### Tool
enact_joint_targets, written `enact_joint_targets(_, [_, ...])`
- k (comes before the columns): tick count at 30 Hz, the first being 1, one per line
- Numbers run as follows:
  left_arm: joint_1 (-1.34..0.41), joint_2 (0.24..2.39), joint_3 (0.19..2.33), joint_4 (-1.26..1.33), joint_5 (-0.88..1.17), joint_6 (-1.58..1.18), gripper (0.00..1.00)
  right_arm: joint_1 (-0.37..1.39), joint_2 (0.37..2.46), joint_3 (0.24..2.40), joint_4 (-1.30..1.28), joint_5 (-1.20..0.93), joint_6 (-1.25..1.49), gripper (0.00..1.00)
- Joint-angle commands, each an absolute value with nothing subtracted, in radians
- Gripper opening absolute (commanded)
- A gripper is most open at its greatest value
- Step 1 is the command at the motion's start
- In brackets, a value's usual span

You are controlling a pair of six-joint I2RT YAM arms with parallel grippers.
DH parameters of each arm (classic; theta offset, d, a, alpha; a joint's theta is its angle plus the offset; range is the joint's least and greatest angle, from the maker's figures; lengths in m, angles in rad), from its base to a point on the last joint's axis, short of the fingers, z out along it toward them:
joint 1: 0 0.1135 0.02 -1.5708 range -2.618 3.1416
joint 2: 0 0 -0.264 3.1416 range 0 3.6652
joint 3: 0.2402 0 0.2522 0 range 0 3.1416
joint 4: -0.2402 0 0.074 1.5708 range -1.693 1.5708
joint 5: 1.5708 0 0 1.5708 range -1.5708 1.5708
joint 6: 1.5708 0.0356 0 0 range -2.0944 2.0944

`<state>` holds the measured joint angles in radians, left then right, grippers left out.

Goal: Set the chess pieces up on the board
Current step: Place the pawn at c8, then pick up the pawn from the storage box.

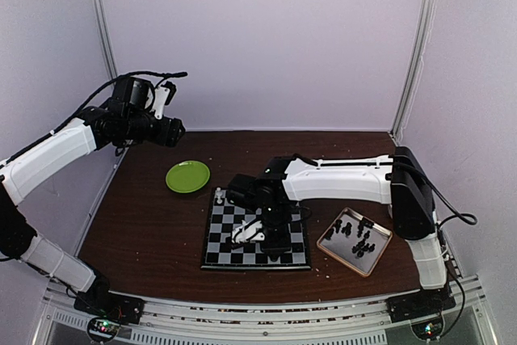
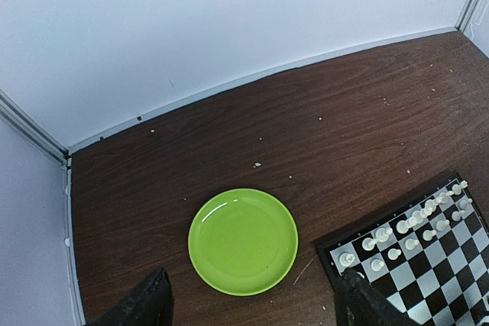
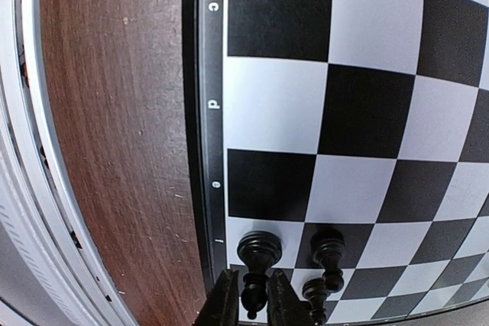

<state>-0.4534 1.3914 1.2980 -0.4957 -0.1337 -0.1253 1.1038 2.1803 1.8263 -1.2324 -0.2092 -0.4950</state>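
Top view, board: The grey-and-black chessboard (image 1: 220,250) lies mid-table on dark wood (image 1: 145,232).
Top view, right arm: The right arm (image 1: 339,179) stretches in from the board's right side and hangs over its centre, hiding the squares beneath.
Top view, left arm: The left arm (image 1: 48,155) is raised high, well beyond the board's far-left corner.
Top view, tray: A tan-rimmed tray (image 1: 331,225) just right of the board holds loose black chess pieces (image 1: 355,236). Only this view shows them.
Top view, plate: A green plate (image 1: 187,176) sits near the board's far-left corner.
Left wrist, gripper: The left gripper (image 2: 254,276) hangs with its fingers (image 2: 149,303) spread wide and nothing between them, above the plate and the board's corner.
Left wrist, pieces: White chess pieces (image 2: 412,223) stand in two rows along the board's far edge, which the top view barely shows.
Right wrist, gripper: The right gripper (image 3: 254,301) is slightly open around the upper part of a black piece (image 3: 258,250) at the board's lettered edge. Whether that piece rests on its light square or hangs just over it cannot be told.
Right wrist, neighbours: Two neighbouring black pieces (image 3: 328,253) stand just beside it, further in from the board's edge.
Right wrist, writing: White letters "c", "d" and "e" run along the board's black border (image 3: 210,150). They can be read in this view alone.
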Motion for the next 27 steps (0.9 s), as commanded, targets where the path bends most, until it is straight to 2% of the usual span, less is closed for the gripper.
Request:
enact_joint_targets(1, [-0.457,1.39,1.313,-0.472,-0.119,-0.133,0.74,1.1,2.183,1.834,-1.243,-0.217,-0.503,0.16])
enact_joint_targets(9, [-0.457,1.391,1.313,-0.472,-0.121,-0.132,0.74,1.098,2.168,1.854,-1.226,-0.19,-0.499,0.23])
enact_joint_targets(16, [-0.456,1.397,1.313,-0.472,-0.12,-0.132,0.74,1.072,2.016,1.857,-1.256,-0.187,-0.514,0.28])
enact_joint_targets(21, [-0.456,1.395,1.315,-0.472,-0.113,-0.134,0.74,0.991,1.834,1.708,-1.213,-0.196,-0.495,0.29])
enact_joint_targets(27, [-0.457,1.4,1.315,-0.472,-0.111,-0.135,0.74,0.783,1.665,1.466,-1.148,-0.202,-0.486,0.28])
